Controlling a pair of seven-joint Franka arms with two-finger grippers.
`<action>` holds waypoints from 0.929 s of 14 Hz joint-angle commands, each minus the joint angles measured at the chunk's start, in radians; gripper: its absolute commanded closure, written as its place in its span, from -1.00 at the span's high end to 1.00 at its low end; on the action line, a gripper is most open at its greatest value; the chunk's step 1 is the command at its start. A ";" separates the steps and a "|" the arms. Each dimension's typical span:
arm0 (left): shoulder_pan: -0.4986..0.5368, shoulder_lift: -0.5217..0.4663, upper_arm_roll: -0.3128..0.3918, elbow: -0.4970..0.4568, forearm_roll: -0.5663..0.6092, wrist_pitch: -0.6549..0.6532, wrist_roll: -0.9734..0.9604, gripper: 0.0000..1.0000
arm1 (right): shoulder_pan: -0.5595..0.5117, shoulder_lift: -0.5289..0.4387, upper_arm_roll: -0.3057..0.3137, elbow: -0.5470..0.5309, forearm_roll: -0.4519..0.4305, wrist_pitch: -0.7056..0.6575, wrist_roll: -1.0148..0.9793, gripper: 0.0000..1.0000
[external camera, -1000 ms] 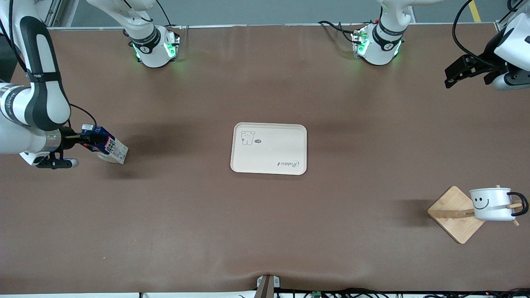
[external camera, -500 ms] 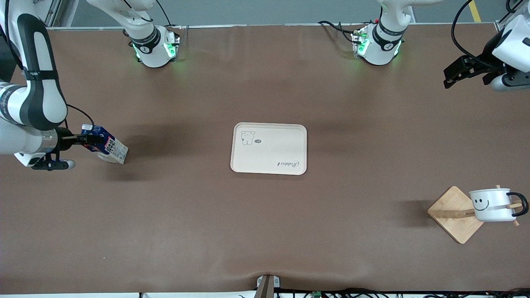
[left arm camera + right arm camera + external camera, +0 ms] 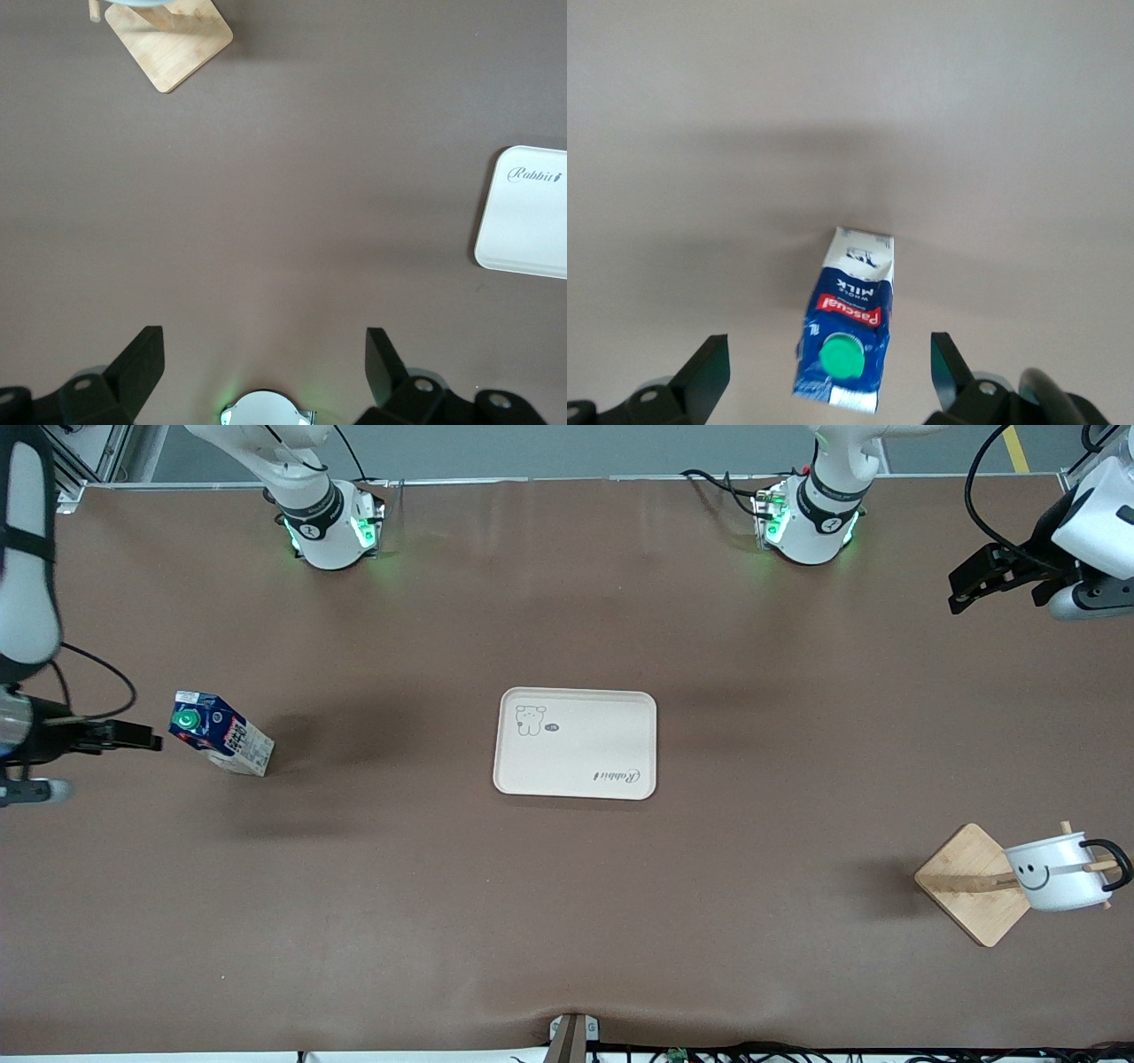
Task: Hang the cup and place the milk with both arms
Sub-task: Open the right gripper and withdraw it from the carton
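The milk (image 3: 221,735), a blue and white carton with a green cap, stands on the table toward the right arm's end. My right gripper (image 3: 142,737) hangs open beside it, apart from it. In the right wrist view the milk (image 3: 846,328) shows between the black fingers (image 3: 709,367), untouched. The cup (image 3: 1054,872), white with a smiley face, hangs by its black handle on a peg of the wooden rack (image 3: 970,886) near the left arm's end. My left gripper (image 3: 974,584) waits open in the air over that end, with nothing between its fingers (image 3: 142,359).
A cream tray (image 3: 576,742) lies in the middle of the table and also shows as the tray (image 3: 527,212) in the left wrist view. The rack's wooden base (image 3: 173,40) appears there too. Both arm bases stand along the table's edge farthest from the front camera.
My right gripper has drawn back from the milk's top toward the table's end, leaving the carton standing. The cup has tipped slightly on its peg. The left gripper has barely moved.
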 commanded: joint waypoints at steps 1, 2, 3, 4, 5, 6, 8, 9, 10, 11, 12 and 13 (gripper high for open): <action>0.001 -0.028 -0.001 -0.022 0.018 -0.008 0.017 1.00 | 0.033 0.048 -0.002 0.227 -0.015 -0.157 -0.007 1.00; 0.001 -0.030 -0.001 -0.024 0.016 -0.008 0.017 1.00 | 0.036 0.044 -0.002 0.265 -0.013 -0.194 -0.007 1.00; 0.001 -0.031 -0.001 -0.028 0.018 -0.008 0.017 1.00 | 0.046 0.025 0.003 0.271 -0.007 -0.231 0.001 1.00; 0.001 -0.036 -0.001 -0.031 0.016 -0.008 0.017 1.00 | 0.067 -0.037 0.001 0.268 -0.015 -0.277 0.007 1.00; 0.001 -0.038 -0.001 -0.034 0.018 -0.007 0.017 1.00 | 0.085 -0.089 0.000 0.256 -0.023 -0.318 0.016 1.00; 0.001 -0.038 -0.001 -0.035 0.018 -0.007 0.017 1.00 | 0.084 -0.142 0.000 0.227 -0.023 -0.352 0.022 1.00; 0.002 -0.039 0.001 -0.036 0.018 -0.007 0.019 1.00 | 0.086 -0.266 -0.002 0.100 -0.021 -0.345 0.024 1.00; 0.002 -0.044 0.001 -0.044 0.018 -0.005 0.019 1.00 | 0.089 -0.315 0.000 0.040 -0.021 -0.326 0.049 1.00; 0.002 -0.050 0.001 -0.047 0.018 -0.004 0.019 1.00 | 0.093 -0.352 0.003 -0.012 -0.021 -0.328 0.123 1.00; 0.002 -0.050 0.001 -0.047 0.018 -0.004 0.019 1.00 | 0.102 -0.392 0.004 -0.078 -0.021 -0.317 0.201 1.00; 0.002 -0.050 0.001 -0.047 0.018 -0.004 0.019 1.00 | 0.121 -0.407 0.007 -0.095 -0.023 -0.328 0.209 1.00; 0.002 -0.050 0.001 -0.045 0.018 -0.004 0.019 1.00 | 0.133 -0.406 0.007 -0.096 -0.039 -0.331 0.211 1.00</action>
